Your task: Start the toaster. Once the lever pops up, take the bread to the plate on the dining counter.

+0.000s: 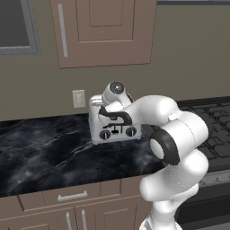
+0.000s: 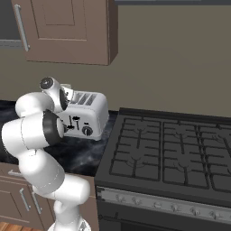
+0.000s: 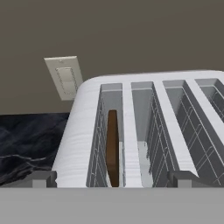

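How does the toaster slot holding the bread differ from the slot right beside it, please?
In the hand view, the leftmost slot of the toaster holds a dark brown bread slice standing on edge, while the neighbouring slot has nothing in it. The leftmost slot shows brown between its wire guides; the neighbouring slot shows only grey metal walls. Both are long, narrow, parallel, and lined with wire guides.

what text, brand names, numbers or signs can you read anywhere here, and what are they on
None can be read.
toaster: only black knobs and small black marks on its front, too small to read as letters or numbers.
stove: small round controls along the front strip, no readable markings.
wall outlet: plain, no lettering.
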### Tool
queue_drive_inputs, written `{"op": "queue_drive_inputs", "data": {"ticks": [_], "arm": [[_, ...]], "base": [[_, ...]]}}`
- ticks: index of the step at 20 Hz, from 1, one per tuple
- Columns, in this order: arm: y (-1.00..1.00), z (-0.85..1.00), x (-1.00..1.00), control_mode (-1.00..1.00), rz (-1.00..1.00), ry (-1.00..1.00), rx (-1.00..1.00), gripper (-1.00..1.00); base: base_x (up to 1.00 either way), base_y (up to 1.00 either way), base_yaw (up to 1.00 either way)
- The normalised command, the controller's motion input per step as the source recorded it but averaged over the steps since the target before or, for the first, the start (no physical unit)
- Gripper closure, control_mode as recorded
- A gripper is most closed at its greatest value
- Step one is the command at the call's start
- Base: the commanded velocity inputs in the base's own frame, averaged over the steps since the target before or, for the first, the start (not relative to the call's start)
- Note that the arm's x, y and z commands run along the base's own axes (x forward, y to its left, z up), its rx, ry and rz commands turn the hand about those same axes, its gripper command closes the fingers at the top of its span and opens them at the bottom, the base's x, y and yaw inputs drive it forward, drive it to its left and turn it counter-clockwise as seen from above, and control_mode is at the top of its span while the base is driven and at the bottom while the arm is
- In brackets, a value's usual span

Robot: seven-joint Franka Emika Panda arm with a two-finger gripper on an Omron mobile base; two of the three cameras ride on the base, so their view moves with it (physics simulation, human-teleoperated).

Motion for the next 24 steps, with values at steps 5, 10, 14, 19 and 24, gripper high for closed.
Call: {"op": "queue_drive_inputs", "data": {"ticks": [5, 10, 14, 19, 24], "arm": [[0.00, 0.00, 0.00, -1.00, 0.00, 0.00, 0.00, -1.00], [0.00, 0.00, 0.00, -1.00, 0.00, 0.00, 0.00, -1.00], [0.00, 0.00, 0.00, -1.00, 0.00, 0.00, 0.00, -1.00], [0.00, 0.00, 0.00, -1.00, 0.00, 0.00, 0.00, -1.00], [0.00, 0.00, 0.00, -1.00, 0.00, 0.00, 0.00, -1.00]], "base": [[0.00, 0.00, 0.00], [0.00, 0.00, 0.00], [0.00, 0.00, 0.00], [0.00, 0.00, 0.00], [0.00, 0.00, 0.00]]}}
